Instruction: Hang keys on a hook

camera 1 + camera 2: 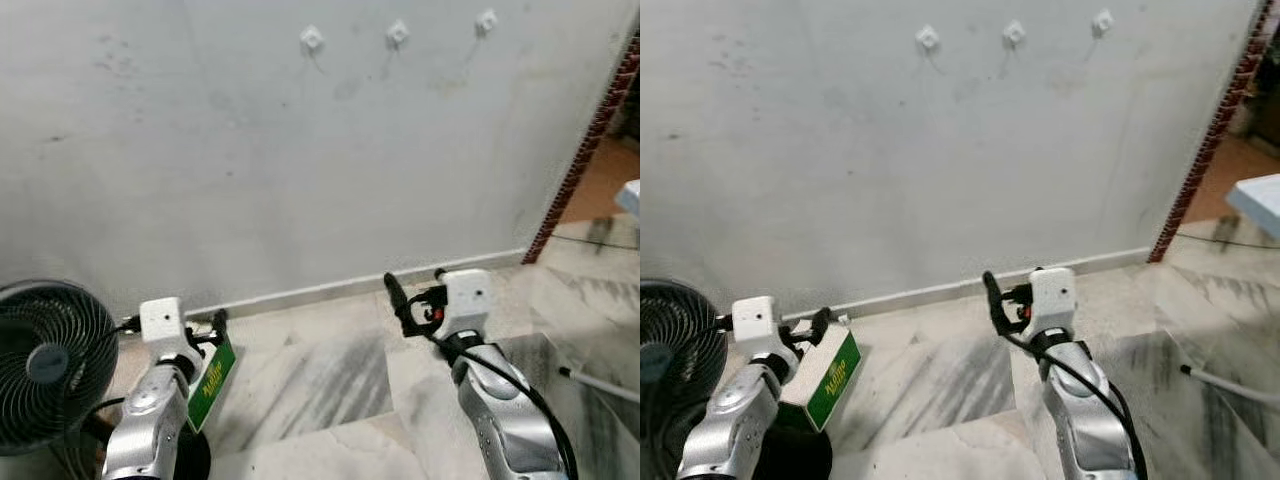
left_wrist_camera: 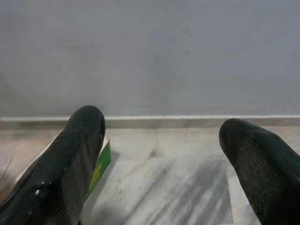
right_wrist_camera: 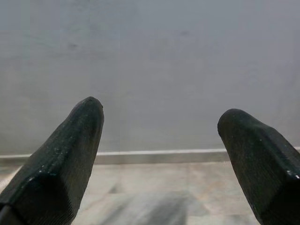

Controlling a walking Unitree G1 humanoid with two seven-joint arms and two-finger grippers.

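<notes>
Overhead, three hooks [image 1: 397, 33] dot the grey wall [image 1: 250, 160] – both pincers [image 2: 159, 154] [image 3: 159, 150] gape above marble floor [image 1: 330, 380]

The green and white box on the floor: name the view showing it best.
Right eye view: the green and white box shows its whole printed face. The left eye view has it partly behind the left arm; the left wrist view catches a green edge beside one finger.

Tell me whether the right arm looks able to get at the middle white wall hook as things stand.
Probably not yet: the right tool is open and empty, low near the floor, while the middle white wall hook sits high above. Nothing blocks the way.
</notes>
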